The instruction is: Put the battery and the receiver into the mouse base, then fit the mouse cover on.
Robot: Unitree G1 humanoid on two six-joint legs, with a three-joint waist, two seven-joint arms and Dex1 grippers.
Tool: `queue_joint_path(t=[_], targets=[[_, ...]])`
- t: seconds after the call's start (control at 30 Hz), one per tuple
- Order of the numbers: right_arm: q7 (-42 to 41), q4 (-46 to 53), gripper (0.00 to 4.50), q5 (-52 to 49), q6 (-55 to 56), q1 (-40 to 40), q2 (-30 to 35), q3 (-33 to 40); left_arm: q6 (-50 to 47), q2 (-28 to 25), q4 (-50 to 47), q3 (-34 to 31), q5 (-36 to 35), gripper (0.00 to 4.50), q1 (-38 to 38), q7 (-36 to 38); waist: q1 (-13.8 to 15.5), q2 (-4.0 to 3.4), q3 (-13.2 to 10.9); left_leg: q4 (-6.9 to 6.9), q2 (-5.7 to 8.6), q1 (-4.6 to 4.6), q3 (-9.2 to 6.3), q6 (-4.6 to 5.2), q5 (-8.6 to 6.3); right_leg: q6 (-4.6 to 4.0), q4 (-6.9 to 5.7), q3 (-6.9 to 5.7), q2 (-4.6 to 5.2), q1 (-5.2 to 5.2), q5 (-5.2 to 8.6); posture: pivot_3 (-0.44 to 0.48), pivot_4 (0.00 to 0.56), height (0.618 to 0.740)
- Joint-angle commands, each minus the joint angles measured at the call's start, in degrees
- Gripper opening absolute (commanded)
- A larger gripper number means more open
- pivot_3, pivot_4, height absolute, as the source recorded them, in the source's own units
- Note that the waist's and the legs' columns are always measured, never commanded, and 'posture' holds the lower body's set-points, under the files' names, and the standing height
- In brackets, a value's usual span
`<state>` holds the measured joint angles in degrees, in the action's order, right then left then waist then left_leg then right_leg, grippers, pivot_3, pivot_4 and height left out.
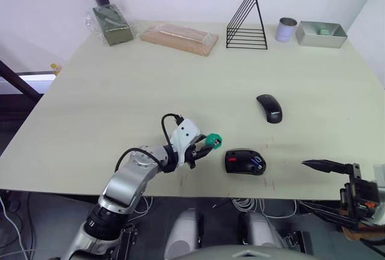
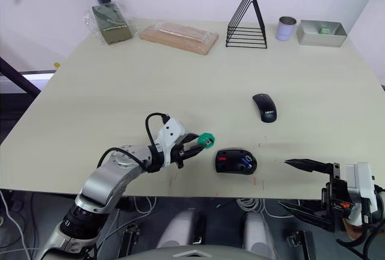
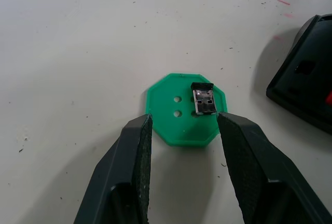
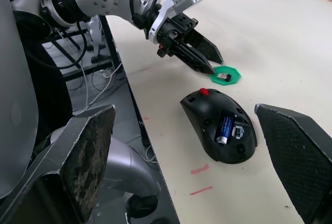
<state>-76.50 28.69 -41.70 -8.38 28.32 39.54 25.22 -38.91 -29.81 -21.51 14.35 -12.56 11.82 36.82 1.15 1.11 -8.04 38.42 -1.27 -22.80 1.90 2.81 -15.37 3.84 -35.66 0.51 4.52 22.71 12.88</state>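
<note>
Left pincer (image 3: 181,146) open, straddling green octagonal disc (image 3: 185,110) carrying grey-black receiver (image 3: 204,98). Blue battery (image 4: 224,127) seated in mouse base (image 4: 220,130). Right pincer (image 4: 187,156) open wide.

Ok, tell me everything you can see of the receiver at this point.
The receiver is a tiny USB nub with a black cap and a silvery metal plug whose face shows two small square holes. It lies flat on the green octagonal disc, near one edge, beside the disc's two small round holes. The left hand is open, one finger on each side of the disc, not touching the receiver. The mouse base sits close by, the battery already in it.
</note>
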Motion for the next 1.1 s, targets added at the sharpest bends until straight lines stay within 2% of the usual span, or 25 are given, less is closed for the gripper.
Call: queue_joint_path(t=[0.03, 0.33, 1.1], targets=[[0.19, 1.46, 4.50, -0.64, 1.30, 0.61, -0.25, 0.80, 1.28, -0.08, -0.53, 1.26, 0.55, 2.12, 1.88, 1.25, 0.01, 0.00, 0.00, 0.00, 0.00, 0.00, 0.00, 0.00, 0.00, 0.00, 0.00, 0.00, 0.00, 0.00, 0.00, 0.000, 0.150, 0.740], [1.01, 2.20, 4.50, -0.91, 1.57, 1.87, -0.33, 1.23, 2.49, 0.35, 2.77, 3.77, 2.67, 2.12, 4.00, 2.16, -0.10, 0.00, 0.00, 0.00, 0.00, 0.00, 0.01, 0.00, 0.00, 0.00, 0.00, 0.01, -0.02, 0.00, 0.00, 0.000, 0.150, 0.740], [2.53, 2.69, 4.50, -0.73, 1.76, 1.58, -0.58, -0.08, 2.13, 1.43, 3.76, 2.22, 2.11, 2.12, 5.03, 2.35, -0.07, 0.00, 0.00, 0.00, 0.00, 0.00, 0.01, 0.00, 0.00, 0.00, 0.00, 0.00, -0.02, 0.00, 0.00, 0.000, 0.150, 0.740]])
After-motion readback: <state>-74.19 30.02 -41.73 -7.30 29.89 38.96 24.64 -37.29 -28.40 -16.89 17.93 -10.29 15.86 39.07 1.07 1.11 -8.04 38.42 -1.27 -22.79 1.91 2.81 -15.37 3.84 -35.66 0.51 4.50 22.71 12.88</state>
